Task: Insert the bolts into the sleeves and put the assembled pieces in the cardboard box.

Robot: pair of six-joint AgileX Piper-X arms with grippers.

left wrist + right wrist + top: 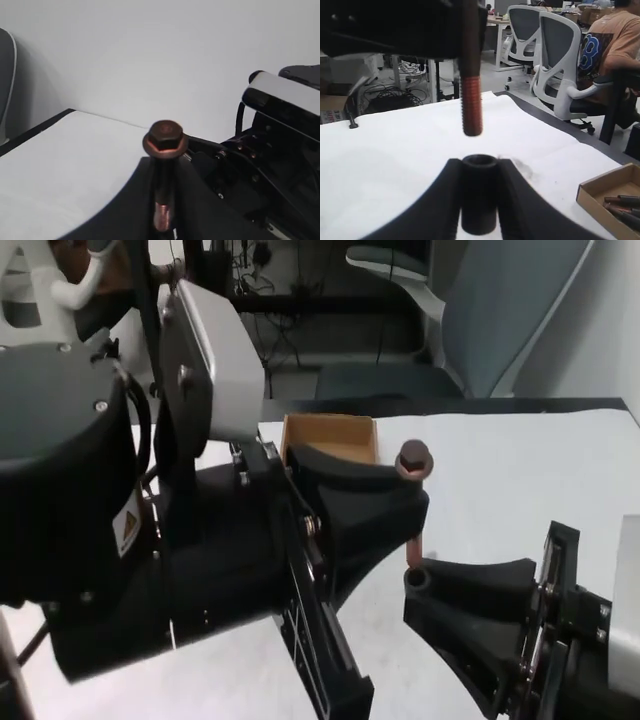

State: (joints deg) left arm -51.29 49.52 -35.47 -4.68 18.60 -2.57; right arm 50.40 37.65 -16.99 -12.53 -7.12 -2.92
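The left hand (161,167) pinched the bolt (165,139), the right hand (480,170) the sleeve (479,202) (right wrist view: tip just above, not touching).

Upright copper bolt (471,107) above black sleeve (479,197)

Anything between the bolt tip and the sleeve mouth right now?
Nothing. In the right wrist view the threaded tip of the bolt hangs above the open sleeve, with a bare gap between them.

Our left hand (402,498) is holding the bolt (413,461) upright, tip just over the sleeve (417,580) in our right hand (424,594).
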